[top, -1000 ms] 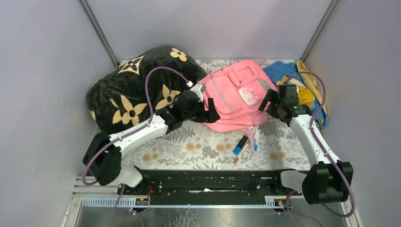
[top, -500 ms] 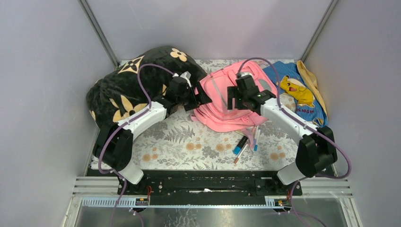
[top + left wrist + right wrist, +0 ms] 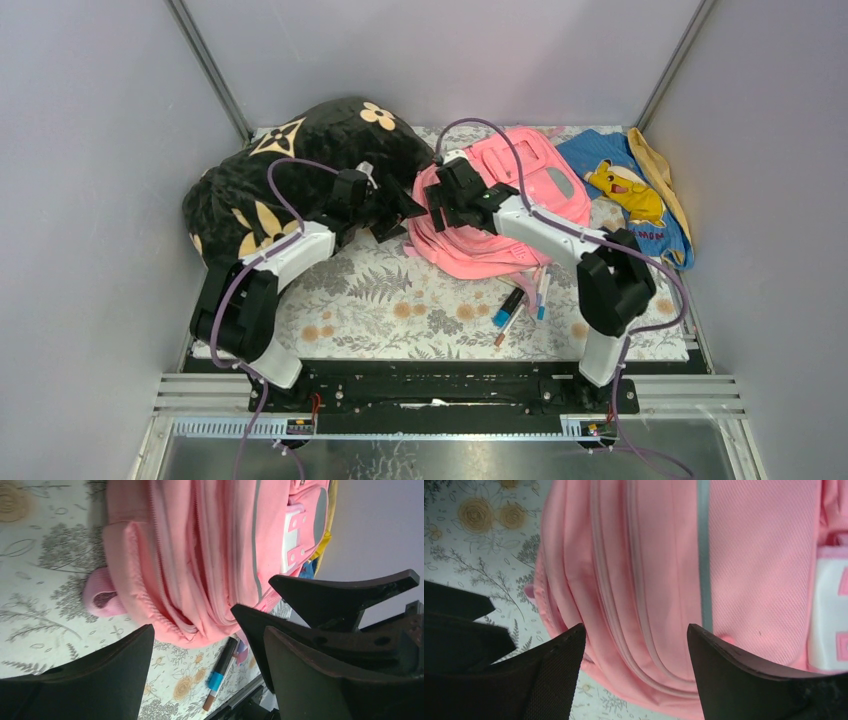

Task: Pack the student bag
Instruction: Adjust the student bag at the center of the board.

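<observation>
The bag lies flat at the back of the bench, wedged between the black pillow on its left and the blue cloth on its right, with its front pocket facing up. Both arms have met at the bag's left edge. The left claw sits just off that edge with its fingers spread and nothing between them. The right claw reaches across from the other side and hangs over the same edge, also spread wide and empty. The two are near enough that each wrist camera catches the other's dark fingers at the side of its view. The meeting point looks deliberate: this is the side where the long zip curves round the main pocket and where the small carrying loop sticks out. My guess is that one claw is meant to pin the fabric while the other finds the zip pull. The zip looks closed in the right wrist view, though I cannot see the pull itself. A few pens lie on the bench just in front of the bag, handy for loading, so the packing itself seems not yet begun. The soft fabric may bunch and slide rather than open cleanly.
</observation>
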